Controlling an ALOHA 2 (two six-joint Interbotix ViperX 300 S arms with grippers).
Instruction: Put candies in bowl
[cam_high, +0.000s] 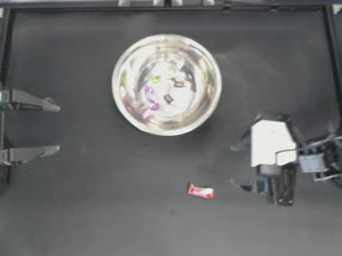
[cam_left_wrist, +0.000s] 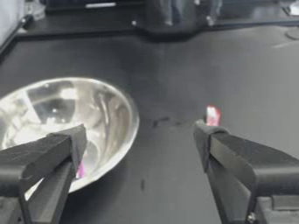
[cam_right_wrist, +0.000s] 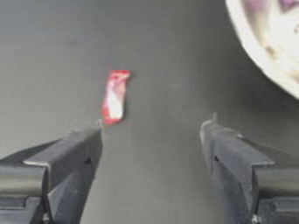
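Red-pink, the last loose candy (cam_right_wrist: 115, 96) lies on bare table just ahead of your right gripper (cam_right_wrist: 152, 131), whose jaws gape wide and hold nothing, with the silver bowl (cam_high: 127, 107) well apart and your left gripper (cam_high: 55, 127) parked open at the table's left edge.

Bare dark table (cam_high: 100, 210) lies on every side of the red-pink candy (cam_high: 200, 191), the bowl (cam_high: 166, 84) standing well apart from it. The right gripper (cam_right_wrist: 151, 127), jaws spread, faces the candy with nothing between. The left gripper (cam_high: 59, 127) sits far off, beyond open tabletop.
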